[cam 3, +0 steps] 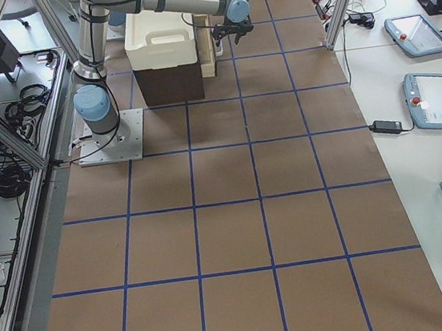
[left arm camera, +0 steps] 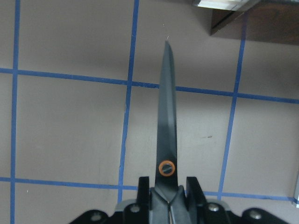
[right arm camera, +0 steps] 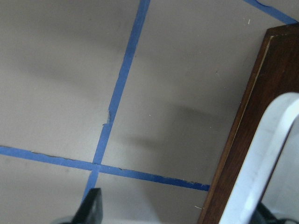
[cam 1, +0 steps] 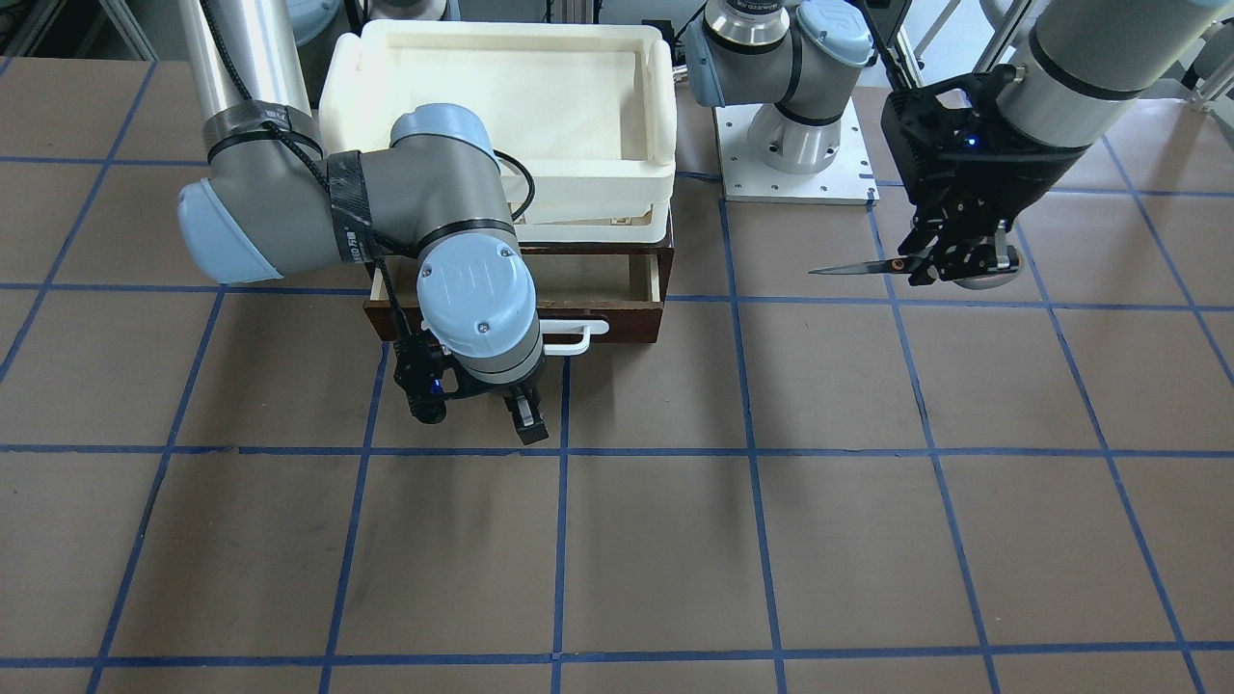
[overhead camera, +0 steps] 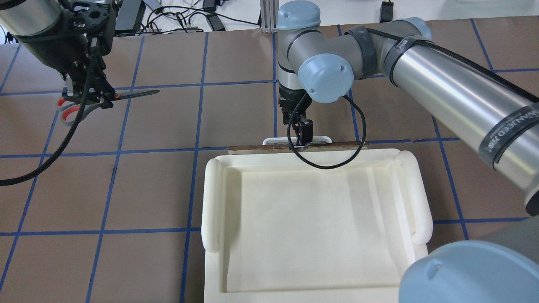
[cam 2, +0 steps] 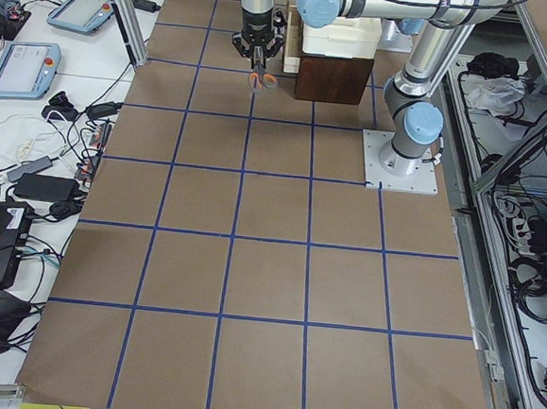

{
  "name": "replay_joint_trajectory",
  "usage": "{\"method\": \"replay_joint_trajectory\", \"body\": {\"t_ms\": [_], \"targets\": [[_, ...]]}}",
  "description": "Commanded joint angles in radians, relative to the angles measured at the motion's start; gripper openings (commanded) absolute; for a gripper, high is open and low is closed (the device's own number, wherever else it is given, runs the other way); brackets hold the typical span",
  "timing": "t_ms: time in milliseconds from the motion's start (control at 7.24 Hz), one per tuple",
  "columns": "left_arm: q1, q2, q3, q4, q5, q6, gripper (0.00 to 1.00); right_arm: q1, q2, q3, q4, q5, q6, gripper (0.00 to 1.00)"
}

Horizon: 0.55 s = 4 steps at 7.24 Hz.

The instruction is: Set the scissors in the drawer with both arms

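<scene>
A brown table (cam 1: 868,540) gridded with blue tape is being shared by a cream tray (cam 1: 660,125) and, beneath it, the drawer (cam 1: 627,323), which is standing partly out so that a strip of its pale interior is being shown behind the dark front and white handle (cam 1: 578,337). The right arm (cam 1: 289,212) is being bent over the drawer front, and its gripper (overhead camera: 301,134) is being kept wide apart and empty, just beside the handle. The left arm (cam 1: 1089,67) is being held well apart from the drawer, its gripper (left arm camera: 167,186) being pressed tight on the scissors (left arm camera: 167,130) just behind the orange-ringed pivot (left arm camera: 167,168). The scissors are being carried clear above the table: the dark blades are closed into one narrow point, and the grey loops (overhead camera: 69,110), lined orange-red, are sticking out behind the fingers. The long axis is being kept level, with the tip being aimed toward the robot's right, at the drawer's side.
</scene>
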Motion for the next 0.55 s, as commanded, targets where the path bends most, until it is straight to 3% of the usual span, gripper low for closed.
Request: {"method": "replay_joint_trajectory", "body": {"t_ms": [0, 414], "targets": [[-0.047, -0.007, -0.032, 0.025, 0.076, -0.041, 0.00, -0.001, 0.022, -0.023, 0.000, 0.000, -0.013, 1.00], [-0.061, 0.006, -0.041, 0.116, 0.070, -0.064, 0.00, -0.009, 0.041, -0.057, -0.001, 0.000, -0.030, 1.00]]}}
